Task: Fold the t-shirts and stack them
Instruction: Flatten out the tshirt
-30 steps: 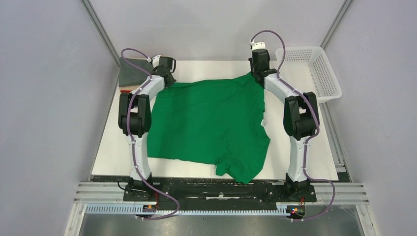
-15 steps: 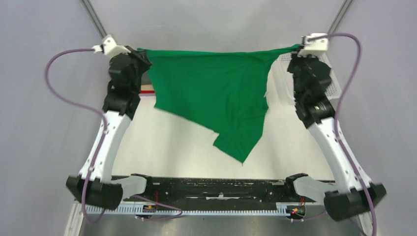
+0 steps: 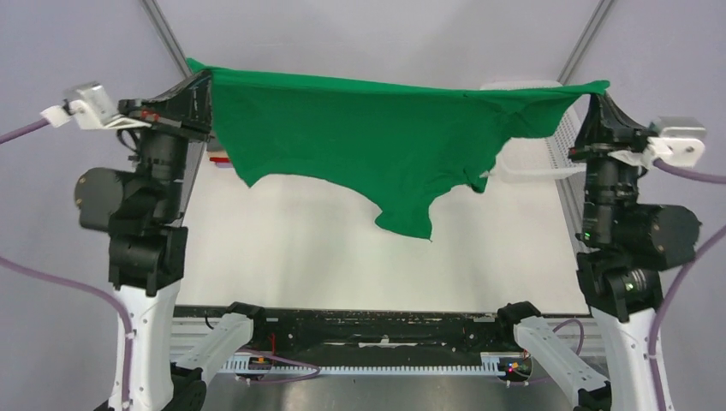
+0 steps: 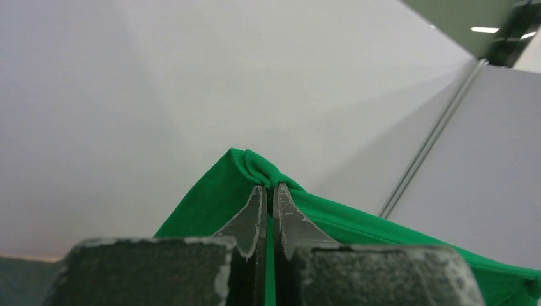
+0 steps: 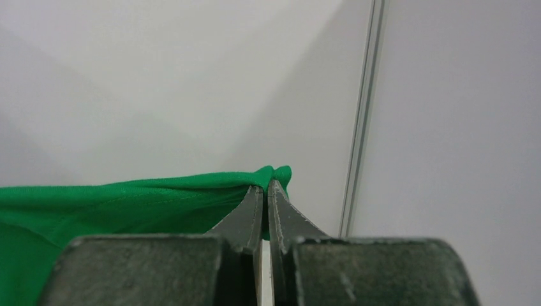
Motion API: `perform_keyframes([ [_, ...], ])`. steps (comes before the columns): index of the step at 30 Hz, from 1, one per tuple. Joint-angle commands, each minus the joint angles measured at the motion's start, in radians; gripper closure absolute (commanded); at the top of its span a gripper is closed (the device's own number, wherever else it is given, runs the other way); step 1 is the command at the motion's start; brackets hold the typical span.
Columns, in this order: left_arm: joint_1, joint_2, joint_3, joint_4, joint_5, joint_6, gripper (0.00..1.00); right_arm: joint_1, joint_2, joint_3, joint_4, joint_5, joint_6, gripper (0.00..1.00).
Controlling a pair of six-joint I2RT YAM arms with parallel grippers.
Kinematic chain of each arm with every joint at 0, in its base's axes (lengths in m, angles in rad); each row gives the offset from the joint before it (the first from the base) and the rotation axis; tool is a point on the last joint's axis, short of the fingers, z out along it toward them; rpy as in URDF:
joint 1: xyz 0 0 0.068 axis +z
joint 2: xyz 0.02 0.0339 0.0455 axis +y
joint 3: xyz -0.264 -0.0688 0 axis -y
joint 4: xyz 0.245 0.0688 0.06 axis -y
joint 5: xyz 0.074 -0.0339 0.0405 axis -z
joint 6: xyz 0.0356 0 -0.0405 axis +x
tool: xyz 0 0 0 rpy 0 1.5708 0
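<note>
- The green t-shirt (image 3: 368,128) is not folded yet. It hangs in the air over the far part of the table (image 3: 300,257), stretched between the two arms, and no part of it seems to touch the table.
- The left gripper (image 3: 199,75) has the shirt's left corner. In the left wrist view its jaws are pressed together on a small bunch of green cloth.
- The right gripper (image 3: 597,89) has the right corner in the same way, with its jaws closed tight on a little fold of the cloth.
- The top edge of the shirt runs nearly straight and taut from one gripper to the other. The lower edge is uneven and drops to a point a little right of the middle. The right part is wrinkled and has a notch; I cannot tell whether that is a sleeve or the neck.
- By my judgement, almost all the work on this shirt is left: to lay it flat, fold it, and put it on a stack.
- A small red strip (image 3: 221,159) shows at the far left under the shirt's edge. Whether it is folded shirts, I cannot tell.
- The white mesh basket (image 3: 561,128) stands at the far right, partly hidden by the shirt.
</note>
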Motion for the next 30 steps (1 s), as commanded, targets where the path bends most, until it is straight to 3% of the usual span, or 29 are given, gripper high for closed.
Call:
perform_keyframes([
  [1,0.012,-0.043,0.14,-0.007,0.033,0.097,0.98,-0.008,-0.066,0.138,-0.051,-0.002,-0.073,1.0],
  [6,0.011,-0.071,0.255,-0.116,0.059,0.11,0.98,-0.008,-0.104,0.274,-0.142,-0.097,-0.089,1.0],
  [11,0.013,-0.151,0.25,-0.146,0.12,0.115,0.98,-0.008,-0.144,0.351,-0.183,-0.208,-0.093,1.0],
  [16,0.015,-0.185,0.205,-0.125,0.123,0.116,0.98,-0.008,-0.153,0.339,-0.171,-0.216,-0.095,1.0],
  [22,0.015,-0.066,0.167,-0.124,0.04,0.079,0.98,-0.008,-0.059,0.278,-0.098,-0.073,-0.106,1.0],
  [30,0.015,0.23,-0.071,-0.129,-0.243,-0.079,0.98,-0.008,0.139,-0.071,0.13,0.315,-0.106,1.0],
])
